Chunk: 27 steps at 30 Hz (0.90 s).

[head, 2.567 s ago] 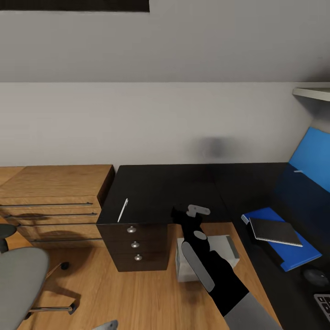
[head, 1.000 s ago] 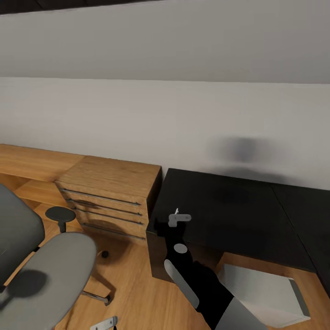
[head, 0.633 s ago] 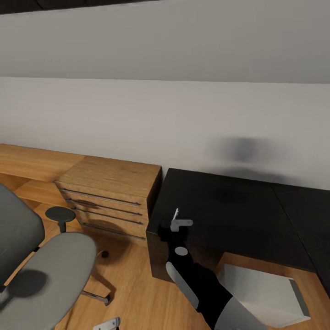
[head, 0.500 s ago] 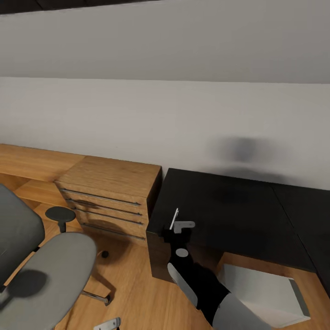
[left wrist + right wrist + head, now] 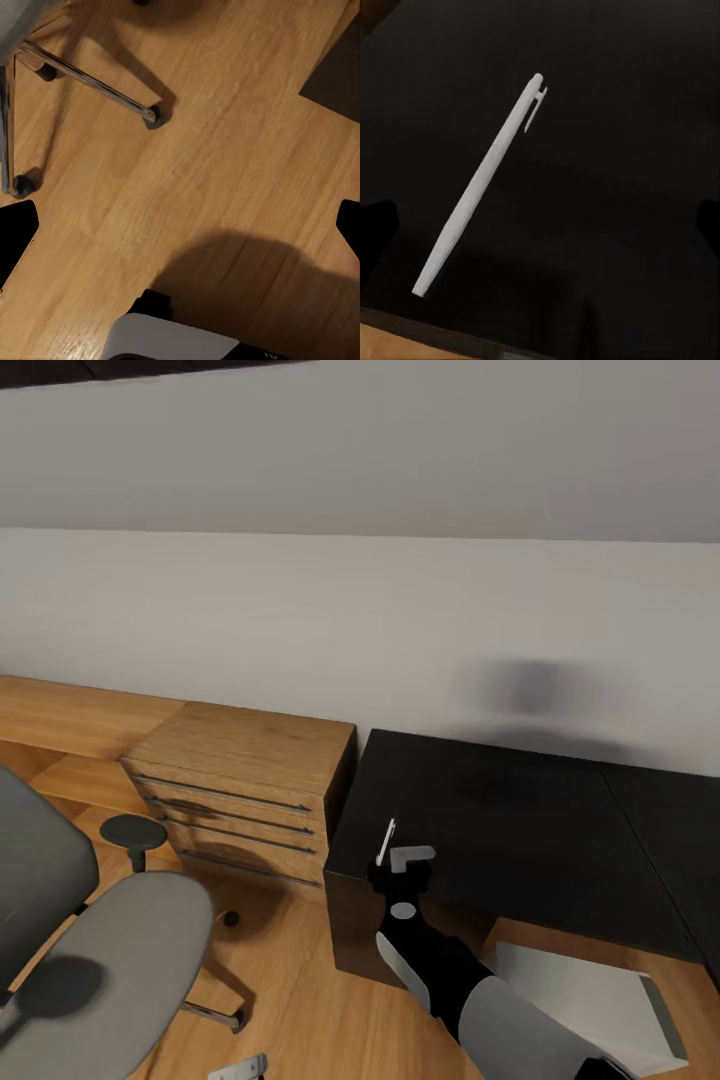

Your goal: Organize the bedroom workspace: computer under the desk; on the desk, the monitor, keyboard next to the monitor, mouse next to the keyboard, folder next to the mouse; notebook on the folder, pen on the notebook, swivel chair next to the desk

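Pen (image 5: 484, 182) first: it lies flat on the black tabletop (image 5: 500, 820), near the front corner closest to the oak dresser (image 5: 240, 775), and that is why I have my right claw (image 5: 398, 852) hanging right over it. In the right wrist view the pen runs slantwise across the dark surface, clip end farther from the tabletop's front edge, with the dark tips of the fingers far out at either side, so the right claw is spread wide and holds nothing. I judge it is lined up for a downward pinch across the pen's thin barrel; being so slim and lying flat, it could roll or slip out if the fingers close off-centre.

My left claw (image 5: 180, 225) points at the wood floor (image 5: 225, 150), kept low and out of the way, with the chrome legs and casters of the swivel chair (image 5: 90, 950) close by. Its fingertips sit at opposite margins of the left wrist view, so it is wide open and empty too.

By the tabletop's leg space a light grey box shows, which I take to be the computer (image 5: 600, 990), sitting on the floor where the task wants it. The chair stands a little off from the tabletop, to my left.
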### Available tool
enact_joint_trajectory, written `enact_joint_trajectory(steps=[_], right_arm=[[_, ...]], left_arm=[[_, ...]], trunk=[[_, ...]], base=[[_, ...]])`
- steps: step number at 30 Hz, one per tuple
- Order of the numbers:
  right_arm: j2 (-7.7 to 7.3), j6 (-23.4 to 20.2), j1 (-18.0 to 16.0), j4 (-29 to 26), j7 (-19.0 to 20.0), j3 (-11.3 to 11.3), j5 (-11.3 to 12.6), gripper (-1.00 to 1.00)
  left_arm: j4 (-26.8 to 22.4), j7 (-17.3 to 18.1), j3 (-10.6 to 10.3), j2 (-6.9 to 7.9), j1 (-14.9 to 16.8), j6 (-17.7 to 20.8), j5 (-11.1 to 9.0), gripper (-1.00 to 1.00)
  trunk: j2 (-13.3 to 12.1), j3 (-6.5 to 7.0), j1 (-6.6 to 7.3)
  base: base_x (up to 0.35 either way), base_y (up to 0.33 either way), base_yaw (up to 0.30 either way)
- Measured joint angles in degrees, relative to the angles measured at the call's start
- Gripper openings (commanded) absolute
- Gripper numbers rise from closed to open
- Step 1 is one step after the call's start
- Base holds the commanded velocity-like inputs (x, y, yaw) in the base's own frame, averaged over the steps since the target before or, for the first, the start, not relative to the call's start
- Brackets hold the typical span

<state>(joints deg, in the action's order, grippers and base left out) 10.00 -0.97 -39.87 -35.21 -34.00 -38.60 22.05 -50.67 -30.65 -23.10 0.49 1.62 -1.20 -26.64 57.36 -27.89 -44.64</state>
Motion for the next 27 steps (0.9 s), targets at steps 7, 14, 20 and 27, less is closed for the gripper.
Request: enact_joint_trajectory(steps=[7, 14, 20, 27], right_arm=[[0.0, 0.46, -0.45, 1.01, 0.16, 0.0, -0.04, 1.0], [0.0, 0.5, -0.49, 1.09, 0.22, -0.02, 0.02, 1.0], [0.0, 0.5, -0.54, 1.15, 0.22, 0.0, 0.04, 1.0], [0.0, 0.51, -0.84, 2.58, 0.26, 0.02, 0.23, 1.0]], left_arm=[[0.01, 0.01, -0.12, -0.01, 0.0, 0.0, 0.0, 1.0], [0.0, 0.01, -0.2, -0.01, 0.0, 0.0, 0.0, 1.0], [0.01, 0.13, -0.28, -0.01, 0.0, 0.02, -0.01, 1.0], [-0.12, 0.18, -1.2, -0.04, 0.0, -0.02, 0.0, 1.0]], trunk=[[0.0, 0.0, -0.01], [0.0, 0.0, -0.01], [0.0, 0.0, -0.01], [0.0, 0.0, -0.02]], base=[[0.147, 0.138, 0.0], [0.057, 0.087, 0.0], [0.099, 0.097, 0.0], [0.02, 0.018, 0.0]])
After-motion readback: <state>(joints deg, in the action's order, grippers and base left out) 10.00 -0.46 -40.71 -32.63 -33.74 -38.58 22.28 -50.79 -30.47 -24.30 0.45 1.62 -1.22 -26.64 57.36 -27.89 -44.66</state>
